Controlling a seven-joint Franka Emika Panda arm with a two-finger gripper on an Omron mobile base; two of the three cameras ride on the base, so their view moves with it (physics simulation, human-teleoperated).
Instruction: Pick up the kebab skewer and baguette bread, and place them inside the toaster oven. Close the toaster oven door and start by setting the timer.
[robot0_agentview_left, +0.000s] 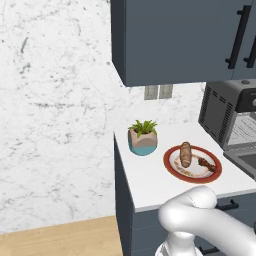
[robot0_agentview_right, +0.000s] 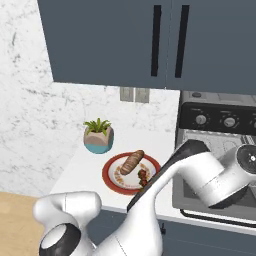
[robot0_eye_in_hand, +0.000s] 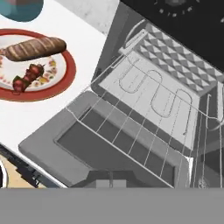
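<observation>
From the left base view, you have the kebab skewer (robot0_agentview_left: 207, 163) and the baguette bread (robot0_agentview_left: 185, 154) lying side by side on a red-rimmed plate (robot0_agentview_left: 171, 170), near the front of the white tabletop (robot0_agentview_left: 150, 177), so both are easy to reach. A potted plant (robot0_agentview_left: 143, 137) stands just beside the plate. The toaster oven (robot0_agentview_left: 225, 117) sits at the right under dark cabinets (robot0_agentview_left: 175, 40), against a marbled wall (robot0_agentview_left: 55, 100).

From the right base view, your arm reaches across to the oven front, below its knobs (robot0_agentview_right: 215, 120).

In the hand view, the toaster oven door (robot0_eye_in_hand: 94, 146) lies folded down, leaving the wire rack (robot0_eye_in_hand: 148, 94) open for loading. Your claw is fully closed and appears to hold nothing.
</observation>
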